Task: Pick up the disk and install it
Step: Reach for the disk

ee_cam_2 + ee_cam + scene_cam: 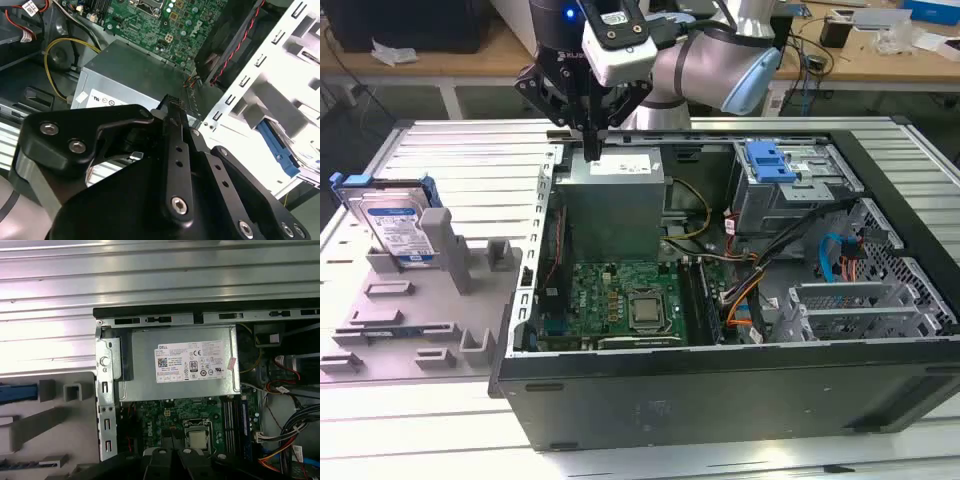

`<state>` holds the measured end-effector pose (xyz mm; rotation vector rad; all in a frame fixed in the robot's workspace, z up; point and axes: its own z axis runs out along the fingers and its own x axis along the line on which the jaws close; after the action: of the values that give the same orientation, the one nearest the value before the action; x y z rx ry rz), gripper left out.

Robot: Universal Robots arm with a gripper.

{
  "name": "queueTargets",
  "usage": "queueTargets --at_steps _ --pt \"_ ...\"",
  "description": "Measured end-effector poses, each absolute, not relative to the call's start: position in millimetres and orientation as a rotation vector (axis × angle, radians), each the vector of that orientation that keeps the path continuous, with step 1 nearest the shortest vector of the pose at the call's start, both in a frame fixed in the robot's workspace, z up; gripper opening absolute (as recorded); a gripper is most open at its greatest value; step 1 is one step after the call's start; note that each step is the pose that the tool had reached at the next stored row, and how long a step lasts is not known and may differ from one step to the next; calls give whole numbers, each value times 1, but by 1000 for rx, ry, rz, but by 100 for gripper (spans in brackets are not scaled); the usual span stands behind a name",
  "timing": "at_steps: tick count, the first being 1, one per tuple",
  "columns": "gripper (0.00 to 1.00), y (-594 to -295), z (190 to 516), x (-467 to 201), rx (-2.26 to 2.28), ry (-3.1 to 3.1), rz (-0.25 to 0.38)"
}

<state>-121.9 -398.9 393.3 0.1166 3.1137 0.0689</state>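
Note:
The disk, a silver drive with a blue-and-white label in a blue bracket, stands on edge in a grey fixture at the exterior view's left, outside the computer case. Its blue bracket also shows in the second wrist view, and as a blue edge in the first wrist view. My gripper hangs over the grey power supply at the case's back corner, well to the right of the disk. Its fingers are shut together with nothing between them.
The open black computer case holds a green motherboard, loose cables and a grey drive cage with a blue latch piece on top. The case wall stands between the gripper and the fixture. Workbenches stand behind.

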Motion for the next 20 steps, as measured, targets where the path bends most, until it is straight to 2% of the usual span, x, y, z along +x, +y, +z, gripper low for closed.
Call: queueTargets --at_steps 20 --pt "11 -399 393 -140 116 3114 69"
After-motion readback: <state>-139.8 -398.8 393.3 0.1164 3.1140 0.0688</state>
